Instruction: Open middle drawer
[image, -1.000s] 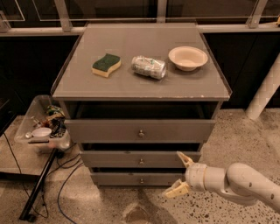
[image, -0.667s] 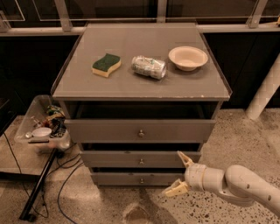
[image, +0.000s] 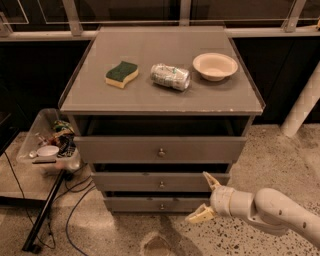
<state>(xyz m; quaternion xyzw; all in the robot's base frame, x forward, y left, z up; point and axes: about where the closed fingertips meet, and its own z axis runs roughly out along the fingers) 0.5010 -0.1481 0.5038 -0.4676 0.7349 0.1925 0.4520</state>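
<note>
A bin of clutter (image: 31, 140) sits on the floor to the left of the cabinet (image: 150, 47), and a sponge (image: 121, 73), a crushed can (image: 170, 76) and a bowl (image: 215, 65) line the cabinet's top. On the cabinet's front, the middle drawer (image: 130, 182) lies between the taller top drawer (image: 115, 149) and the bottom drawer (image: 130, 204). Its long axis runs left to right across the cabinet, and its flat front and small knob (image: 161, 185) face out toward the camera. At the cabinet's lower right corner the gripper (image: 196, 197) hangs with its jaws spread wide and nothing between them. It points left, level with the middle and bottom drawers and to the right of the knob. Over the past second it has barely shifted, and the drawer has not moved. The pull has probably not begun, since the gripper must first reach the knob.
</note>
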